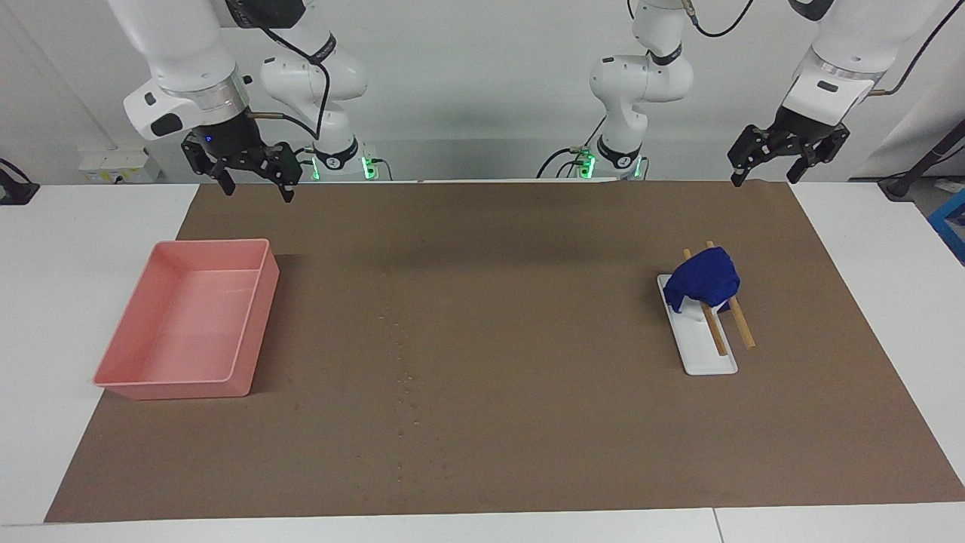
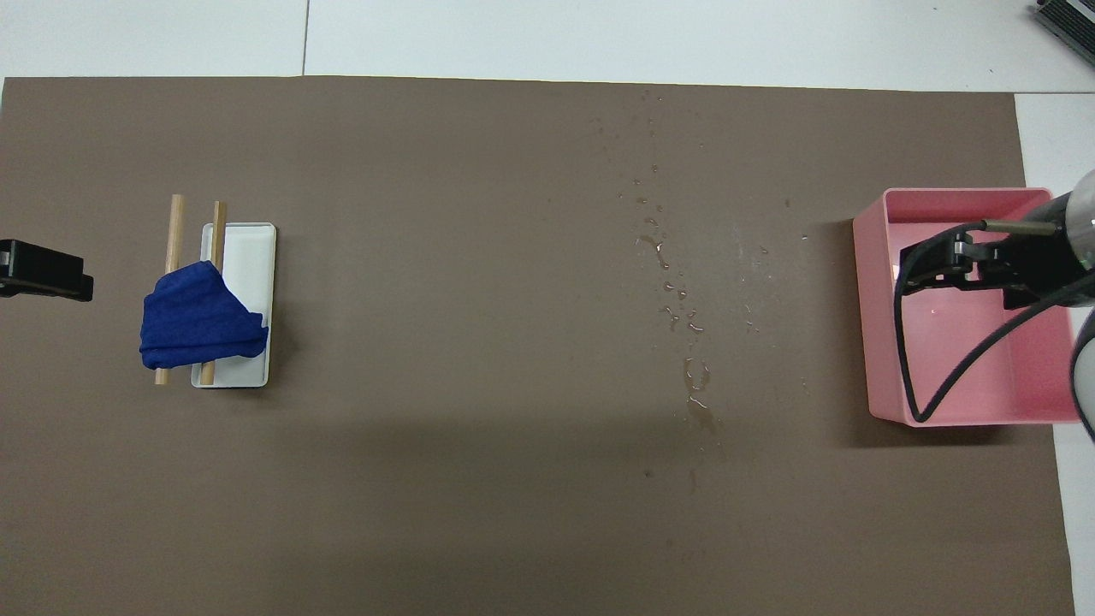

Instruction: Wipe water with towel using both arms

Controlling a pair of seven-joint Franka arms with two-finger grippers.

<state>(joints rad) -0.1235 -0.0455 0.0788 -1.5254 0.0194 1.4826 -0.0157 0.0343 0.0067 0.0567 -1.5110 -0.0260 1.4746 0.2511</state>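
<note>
Two black two-finger grippers hang raised over opposite ends of the brown mat (image 1: pixel 528 249), both with fingers spread wide and holding nothing. The left gripper (image 1: pixel 767 175) is over the mat at the left arm's end; in the overhead view only a black sliver of it shows at the 9 o'clock border, the rest cut off. The right gripper (image 1: pixel 252 183) hangs over the right arm's end of the mat; from overhead it covers part of the pink tray, though the facing view shows it well above.

The deep-blue soft cloth towel (image 1: pixel 705 277) lies bunched over two thin wooden sticks (image 1: pixel 742 324) and the robots' end of a shallow white rectangular tray (image 1: pixel 709 354), hiding the sticks' middles. One stick lies on the tray, the other just beside it.

The water (image 2: pixel 676 299) is a faint, sparse trail of tiny pale droplets down the matte mat, nearer the right arm's end, hard to make out in the facing view.

The smooth pink rectangular plastic tray (image 1: pixel 249 332) sits at the mat's edge toward the right arm's end. A wide stretch of bare mat separates towel and water.
</note>
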